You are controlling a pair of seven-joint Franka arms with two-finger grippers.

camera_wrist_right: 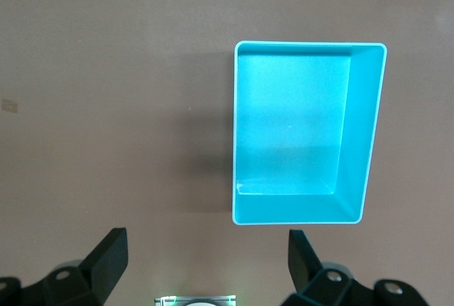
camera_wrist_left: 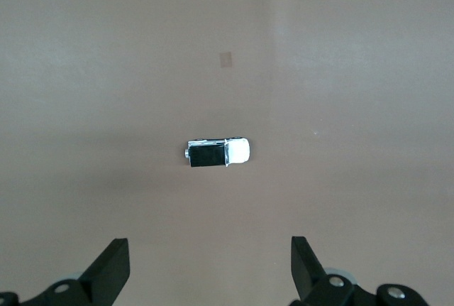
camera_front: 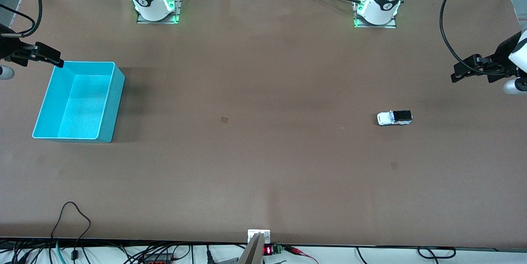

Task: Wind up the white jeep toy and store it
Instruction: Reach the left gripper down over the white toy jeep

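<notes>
The white jeep toy (camera_front: 394, 117), small with a black roof, stands on the brown table toward the left arm's end. It also shows in the left wrist view (camera_wrist_left: 218, 153). My left gripper (camera_front: 457, 75) hangs open and empty high over the table's edge at that end, away from the jeep; its fingers (camera_wrist_left: 113, 267) stand wide apart. The turquoise bin (camera_front: 108, 105) sits empty toward the right arm's end, also in the right wrist view (camera_wrist_right: 362, 150). My right gripper (camera_front: 57, 62) is open and empty, up over the bin's farther corner.
The two arm bases (camera_front: 156, 2) stand along the table's farther edge. Cables and a small display (camera_front: 267, 250) lie along the nearer edge. Black cables hang by each raised arm. Bare brown table lies between bin and jeep.
</notes>
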